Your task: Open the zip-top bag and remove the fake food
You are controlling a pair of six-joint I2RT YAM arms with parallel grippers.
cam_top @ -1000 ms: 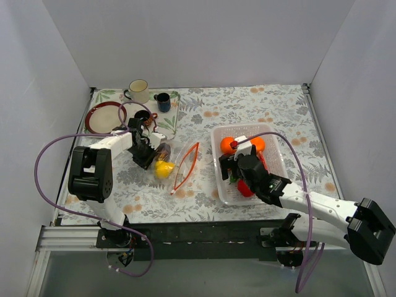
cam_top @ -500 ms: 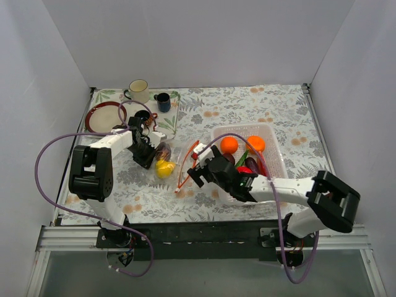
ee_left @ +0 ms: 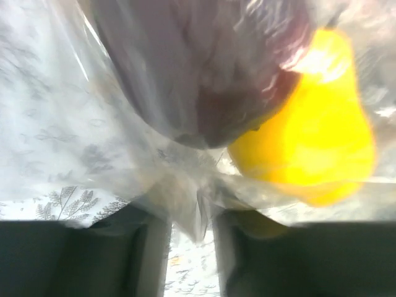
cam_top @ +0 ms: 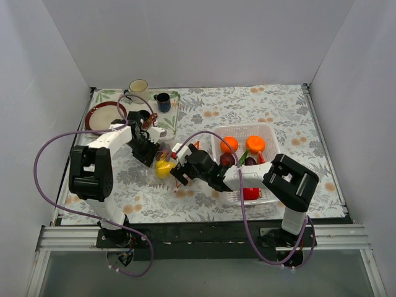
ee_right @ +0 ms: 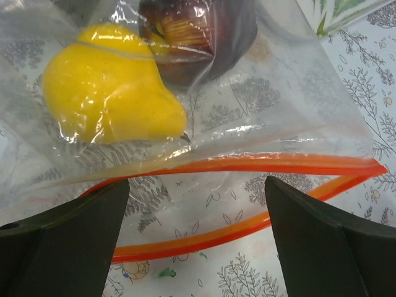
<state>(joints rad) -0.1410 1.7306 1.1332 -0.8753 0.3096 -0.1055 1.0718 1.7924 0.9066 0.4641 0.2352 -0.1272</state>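
Clear plastic bag (ee_right: pixel 266 105) lies on the tabletop (cam_top: pixel 278 111), yellow pear (ee_right: pixel 108 93) inside. My left claw (ee_left: pixel 190 226), partly open, is at its closed end. My right claw (ee_right: pixel 197 185) stands wide apart, empty, straddling the orange zip (ee_right: pixel 278 164).

In the left wrist view we find the fingers soft and out of focus. The zip-top bag (ee_left: pixel 154 185) bunches at the narrow gap between the fingers of the left claw (ee_left: pixel 190 226), and we cannot tell whether it is gripped. The dark purple toy fruit (ee_left: pixel 204 68) is cut off by the top edge there, and in the right wrist view too. From above, the right arm (cam_top: pixel 247 176) hides part of the white basket (cam_top: pixel 244 127), and we can barely trace the bag's clear film.
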